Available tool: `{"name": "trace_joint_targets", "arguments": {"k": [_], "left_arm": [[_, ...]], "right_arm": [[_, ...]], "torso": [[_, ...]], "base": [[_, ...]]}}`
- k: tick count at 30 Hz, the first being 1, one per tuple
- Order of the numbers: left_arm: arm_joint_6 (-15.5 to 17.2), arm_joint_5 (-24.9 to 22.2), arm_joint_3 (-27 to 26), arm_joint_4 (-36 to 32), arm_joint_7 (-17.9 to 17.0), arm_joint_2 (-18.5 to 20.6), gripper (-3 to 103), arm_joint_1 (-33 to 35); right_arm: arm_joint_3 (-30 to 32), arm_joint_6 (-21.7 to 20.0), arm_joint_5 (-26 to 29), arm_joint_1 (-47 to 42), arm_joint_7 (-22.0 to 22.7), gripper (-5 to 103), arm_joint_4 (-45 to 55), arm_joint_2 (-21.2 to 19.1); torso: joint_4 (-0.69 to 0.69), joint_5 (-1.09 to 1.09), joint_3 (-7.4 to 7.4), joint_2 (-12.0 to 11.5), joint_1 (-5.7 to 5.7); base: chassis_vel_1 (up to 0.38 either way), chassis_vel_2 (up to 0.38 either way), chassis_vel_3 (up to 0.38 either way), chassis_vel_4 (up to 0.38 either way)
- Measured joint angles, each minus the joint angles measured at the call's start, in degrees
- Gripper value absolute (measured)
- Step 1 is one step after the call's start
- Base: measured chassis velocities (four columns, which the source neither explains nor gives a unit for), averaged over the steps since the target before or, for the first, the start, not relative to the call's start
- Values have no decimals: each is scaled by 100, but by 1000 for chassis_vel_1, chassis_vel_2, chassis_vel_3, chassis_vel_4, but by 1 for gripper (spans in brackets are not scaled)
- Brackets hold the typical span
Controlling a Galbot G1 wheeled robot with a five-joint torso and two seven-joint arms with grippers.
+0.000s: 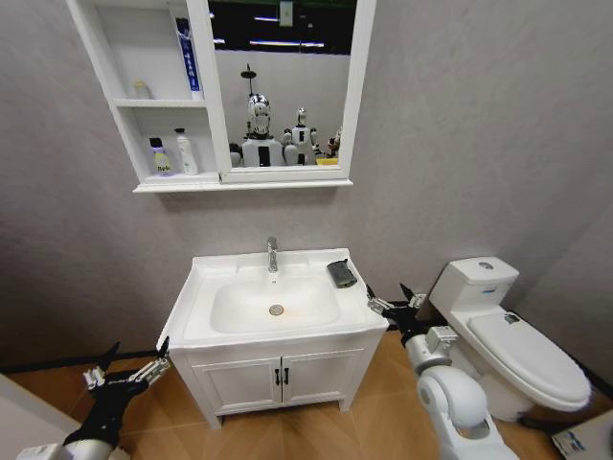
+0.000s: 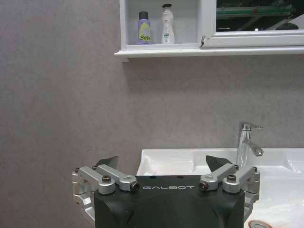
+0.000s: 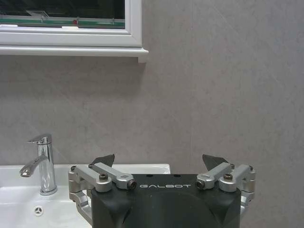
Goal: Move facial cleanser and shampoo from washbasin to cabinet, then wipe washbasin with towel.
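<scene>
two bottles point(image 1: 172, 155) on cabinet point(image 1: 144, 103) shelf, towel point(image 1: 341, 273) on washbasin point(image 1: 276, 297) rim.

Walls: grey, mottled plaster-like finish, on all visible sides. Floor: orange-brown tiles point(image 1: 383, 422). White toilet point(image 1: 512, 335) stands against the wall, lid closed (cistern button on top). White two-door floor cupboard point(image 1: 283, 379) with dark handles. Lighting even, no harsh shadows

Washbasin point(image 1: 287, 331) bowl open from above; tap point(image 1: 272, 255) stands at rear centre, towel point(image 1: 341, 273) on rear right rim. Toilet point(image 1: 517, 335) just beside the right tool point(image 1: 393, 302), limiting room there. Cabinet point(image 1: 158, 101) lower shelf holds two bottles point(image 1: 172, 153); free space beside them.
</scene>
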Motion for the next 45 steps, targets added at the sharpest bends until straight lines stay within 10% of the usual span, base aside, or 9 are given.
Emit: {"name": "trace_joint_targets", "arguments": {"k": [45], "left_arm": [[5,-9,-1,8,-4,8,100,-4]], "right_arm": [[-205,-205,267,136,274,100,-202,-67]], "torso": [[-1,1,1,-1,4]], "base": [[-80,75,75,-77]]}}
